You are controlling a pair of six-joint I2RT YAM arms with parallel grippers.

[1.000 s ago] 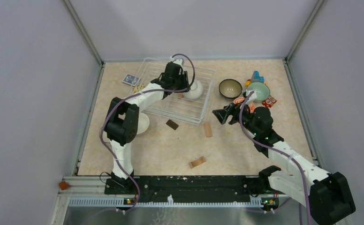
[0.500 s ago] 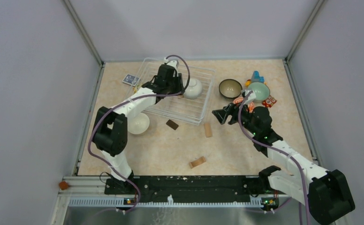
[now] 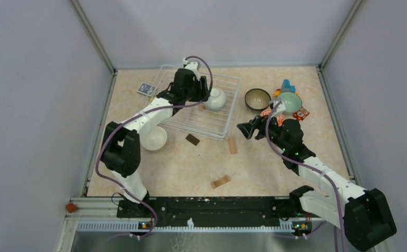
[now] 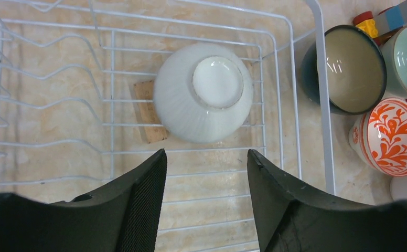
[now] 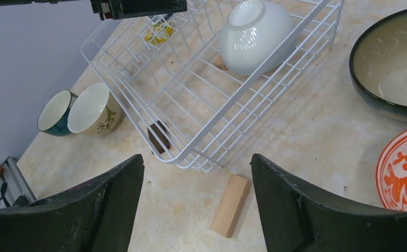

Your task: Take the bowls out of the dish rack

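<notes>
While my left tool [image 4: 206,155] hangs spread over the white bowl [image 4: 204,100], my right tool [image 5: 196,157] is spread, empty.

Top view: we look down from high above and behind the arm bases, far enough to take in the whole table [image 3: 180,168].
Left wrist view: we look almost straight down into the dish rack [image 4: 319,105] from close by, with the left gripper [image 4: 205,153] along the bottom edge.
Right wrist view: we look low and slanting across the table toward the rack's corner, with the right gripper [image 5: 196,157] at the bottom.
Shared: all three views catch the upturned white bowl [image 3: 215,98]. Both wrist views also share the dark bowl [image 5: 395,63] and the orange-patterned bowl [image 4: 390,136].
</notes>
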